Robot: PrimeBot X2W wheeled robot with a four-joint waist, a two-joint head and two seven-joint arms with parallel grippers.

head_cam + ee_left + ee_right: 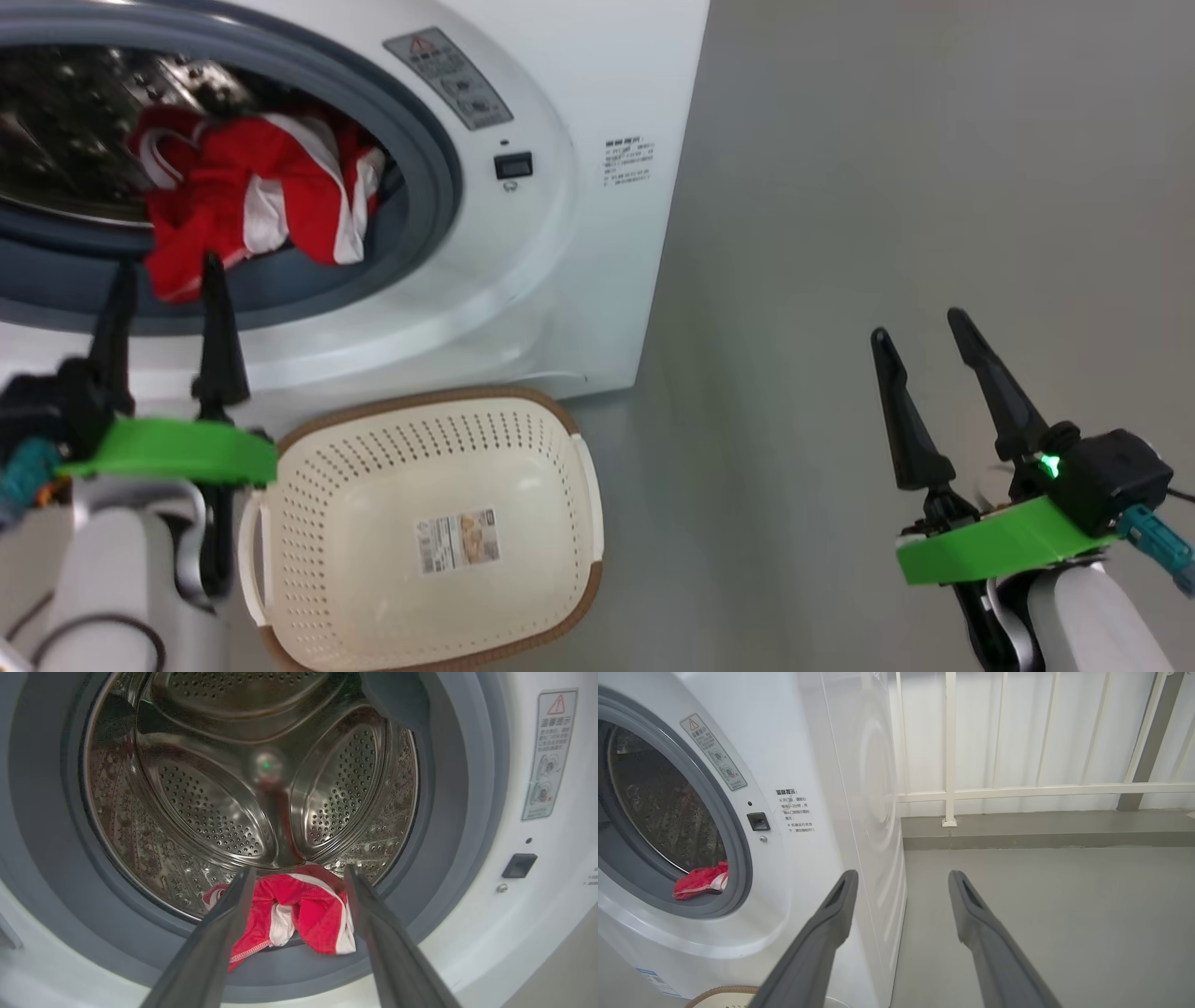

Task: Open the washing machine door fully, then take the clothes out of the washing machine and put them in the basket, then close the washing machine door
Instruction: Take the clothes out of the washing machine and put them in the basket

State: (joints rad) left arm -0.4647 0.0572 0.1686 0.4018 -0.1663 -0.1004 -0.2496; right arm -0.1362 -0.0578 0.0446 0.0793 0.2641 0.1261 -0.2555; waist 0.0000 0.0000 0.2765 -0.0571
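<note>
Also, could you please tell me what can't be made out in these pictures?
- The clothes: how many garments, one crumpled bundle; in the left wrist view the left gripper covers its sides.
- The basket: right wrist view, cut off by the bottom edge but for some rim.
- The washing machine: left of its opening cut off by the head view's edge.
- The basket's label and the machine's stickers: print too small to read.
</note>
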